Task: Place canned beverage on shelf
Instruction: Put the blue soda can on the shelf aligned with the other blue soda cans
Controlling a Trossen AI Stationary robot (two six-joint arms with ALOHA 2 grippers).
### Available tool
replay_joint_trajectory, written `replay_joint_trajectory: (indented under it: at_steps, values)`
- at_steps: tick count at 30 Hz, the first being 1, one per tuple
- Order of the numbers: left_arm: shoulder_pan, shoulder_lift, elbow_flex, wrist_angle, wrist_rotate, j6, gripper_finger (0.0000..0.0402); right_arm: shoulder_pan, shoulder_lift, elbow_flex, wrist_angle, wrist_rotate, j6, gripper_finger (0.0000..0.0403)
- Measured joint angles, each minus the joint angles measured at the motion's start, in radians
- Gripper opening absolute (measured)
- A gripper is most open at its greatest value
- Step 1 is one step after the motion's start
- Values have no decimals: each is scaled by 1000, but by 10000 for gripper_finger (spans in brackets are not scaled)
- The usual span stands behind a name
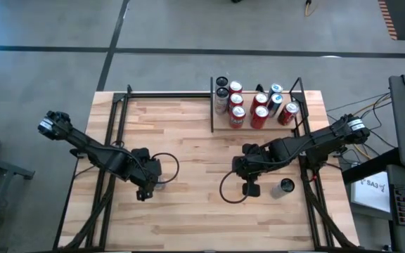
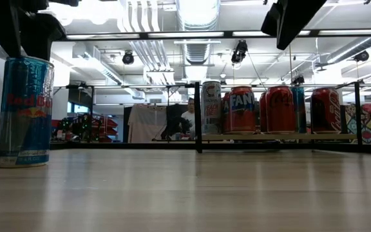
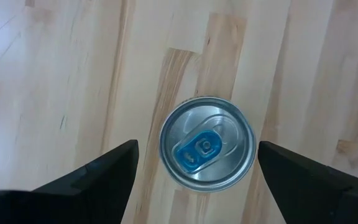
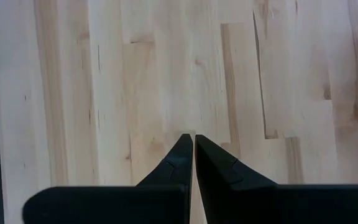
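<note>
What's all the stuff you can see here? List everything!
Red Bull can: one, blue and silver, upright on the table's left half, under the left end effector.
Loose can: one, dark-topped, on the table near the right arm.
Shelf cans: about ten, mostly red, some silver or blue, standing on the shelf.
Shelf: one, light wood with black rods, far right part of the table.
Table: one, light wood.
Person: one, far behind the table.
Left end effector: one, dark, open above the Red Bull can.
Right end effector: one, dark, shut over bare table.
</note>
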Motion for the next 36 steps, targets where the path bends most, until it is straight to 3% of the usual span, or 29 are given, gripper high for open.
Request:
replay_joint_trajectory:
  at_steps: [26,36]
  values:
    - [-12,0,-15,44,1,-2,316,0,0,-1,0,0,16,9]
    - [-12,0,-78,112,0,1,316,0,0,-1,1,0,16,9]
